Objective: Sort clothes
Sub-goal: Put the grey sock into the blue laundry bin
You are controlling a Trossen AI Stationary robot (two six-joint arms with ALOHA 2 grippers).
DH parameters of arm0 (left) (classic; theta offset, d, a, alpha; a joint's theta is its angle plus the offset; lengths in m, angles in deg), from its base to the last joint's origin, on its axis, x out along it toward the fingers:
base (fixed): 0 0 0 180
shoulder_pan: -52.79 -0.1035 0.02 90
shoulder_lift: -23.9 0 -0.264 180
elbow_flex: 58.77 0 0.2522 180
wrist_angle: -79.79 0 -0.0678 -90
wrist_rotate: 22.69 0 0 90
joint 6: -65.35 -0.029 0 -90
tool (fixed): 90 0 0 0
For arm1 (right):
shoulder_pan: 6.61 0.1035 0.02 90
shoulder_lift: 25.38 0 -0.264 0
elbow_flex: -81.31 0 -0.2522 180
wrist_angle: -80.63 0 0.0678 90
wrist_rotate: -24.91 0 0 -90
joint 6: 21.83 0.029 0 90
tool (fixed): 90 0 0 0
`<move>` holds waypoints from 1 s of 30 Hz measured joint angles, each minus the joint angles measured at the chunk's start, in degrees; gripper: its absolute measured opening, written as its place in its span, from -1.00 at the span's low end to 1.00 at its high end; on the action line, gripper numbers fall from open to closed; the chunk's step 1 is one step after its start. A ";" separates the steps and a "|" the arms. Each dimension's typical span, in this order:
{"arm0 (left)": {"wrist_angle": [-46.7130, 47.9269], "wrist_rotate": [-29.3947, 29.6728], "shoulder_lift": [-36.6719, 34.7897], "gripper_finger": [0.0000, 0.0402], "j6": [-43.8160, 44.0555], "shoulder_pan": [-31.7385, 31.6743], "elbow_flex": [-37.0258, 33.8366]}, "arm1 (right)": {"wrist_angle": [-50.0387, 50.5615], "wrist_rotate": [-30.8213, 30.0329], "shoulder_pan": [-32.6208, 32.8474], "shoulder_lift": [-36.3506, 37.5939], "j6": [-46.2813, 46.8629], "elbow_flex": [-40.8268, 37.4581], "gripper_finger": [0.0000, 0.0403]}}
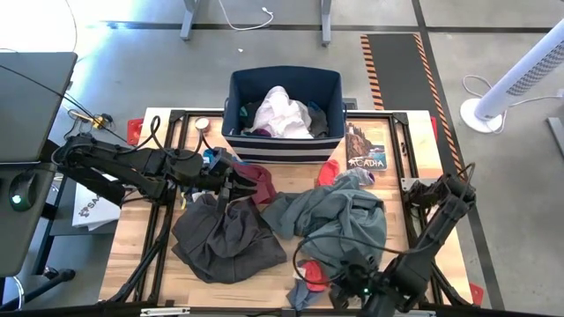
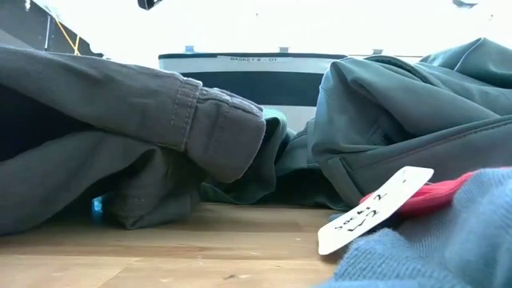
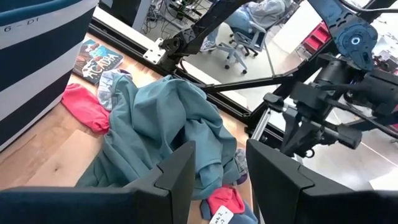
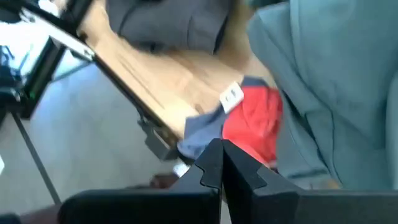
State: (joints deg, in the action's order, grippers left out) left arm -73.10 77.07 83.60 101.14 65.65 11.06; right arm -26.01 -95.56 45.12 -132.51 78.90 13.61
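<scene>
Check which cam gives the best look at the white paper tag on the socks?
Low view: the white tag is close, its handwriting visible, lying on the red sock. Right wrist view shows it small above the shut right hand. Left wrist view clips it at the frame edge; high view doesn't resolve it.

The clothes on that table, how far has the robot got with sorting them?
Done: a white garment lies in the navy bin. In hand: nothing; the right gripper is shut over red and grey socks. Left: dark trousers, grey-green shirt, and a maroon piece by the left gripper.
</scene>
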 joint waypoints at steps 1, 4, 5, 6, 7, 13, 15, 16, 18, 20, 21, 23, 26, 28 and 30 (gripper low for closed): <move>0.04 0.02 0.00 -0.30 0.00 0.00 0.00 | 0.18 1.11 0.04 0.00 -0.47 0.00 -1.00; 0.10 -0.02 0.00 -0.30 -0.01 0.00 0.00 | 2.48 5.95 0.10 -0.19 0.22 0.00 -0.97; 0.10 -0.02 0.00 -0.30 -0.02 0.00 0.00 | 2.58 8.24 0.10 -0.41 0.20 0.00 -0.93; 0.10 -0.04 0.00 -0.30 -0.02 0.00 0.00 | 2.96 10.58 0.01 -0.72 0.22 0.00 -0.89; 0.14 -0.04 0.00 -0.30 -0.02 0.00 0.00 | 3.41 12.58 -0.15 -0.96 0.47 -0.02 -0.84; 0.13 -0.13 0.00 -0.30 -0.39 0.00 0.00 | 6.07 18.62 -0.51 -0.94 4.37 -0.04 -0.41; 0.14 -0.16 0.00 -0.30 -0.44 0.00 0.00 | 5.66 20.18 -0.49 -0.89 5.12 -0.50 -0.28; 0.14 -0.17 0.00 -0.30 -0.42 0.00 0.00 | 5.43 20.73 -0.45 -0.87 5.45 -1.04 -0.22; 0.14 -0.17 0.00 -0.30 -0.43 0.00 0.00 | 5.19 22.02 -0.32 -0.87 6.26 -2.88 -0.12; 0.14 -0.17 0.00 -0.30 -0.42 0.00 0.00 | 3.13 24.53 0.00 -0.87 7.41 -5.97 -0.03; 0.14 -0.22 0.00 -0.30 -0.42 0.01 0.00 | 1.37 25.59 0.09 -0.90 7.52 -7.69 0.00; 0.16 -0.49 0.00 -0.30 -0.42 0.02 0.00 | -3.21 27.79 0.17 -0.94 7.52 -11.05 0.07; 0.47 -0.55 0.00 -0.30 -0.42 0.27 0.00 | -10.41 29.63 0.25 -0.94 7.23 -16.29 0.14; 0.47 -0.57 0.00 -0.30 -0.42 0.35 0.00 | -13.06 30.29 0.17 -0.94 7.05 -19.79 0.18; 0.47 -0.61 -0.02 -0.30 -0.42 0.37 0.00 | -14.97 30.31 0.13 -0.94 7.51 -22.96 0.21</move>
State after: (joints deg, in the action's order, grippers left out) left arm -72.63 76.46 83.58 100.73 66.02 11.06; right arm -40.98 -65.25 45.26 -133.45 86.41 -9.35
